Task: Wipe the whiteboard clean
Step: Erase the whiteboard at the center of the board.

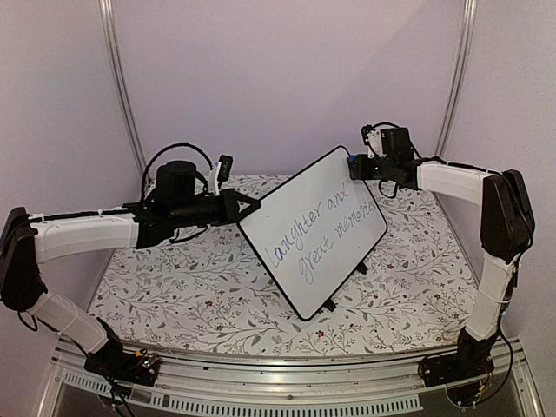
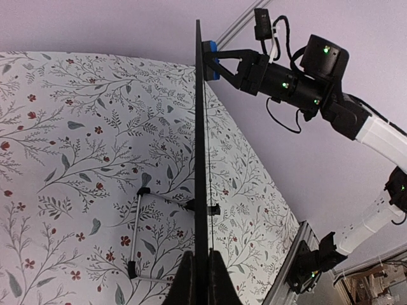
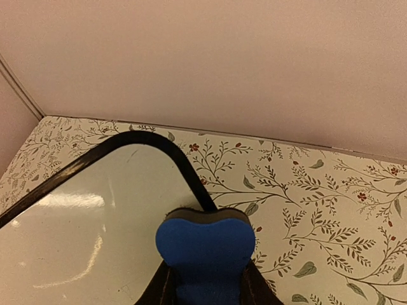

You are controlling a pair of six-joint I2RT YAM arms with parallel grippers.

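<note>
Whiteboard, a large glossy white rectangle with a thin black rim and rounded corners, bears blue cursive writing and slants up on edge over a table covered in a matte cloth printed with leafy sprigs and small red flowers. Left gripper has its dark fingers pinched tight on the board's thin left edge. Right gripper is clamped around a small blue eraser with a soft, rounded face, set against the board's upper corner.
</note>
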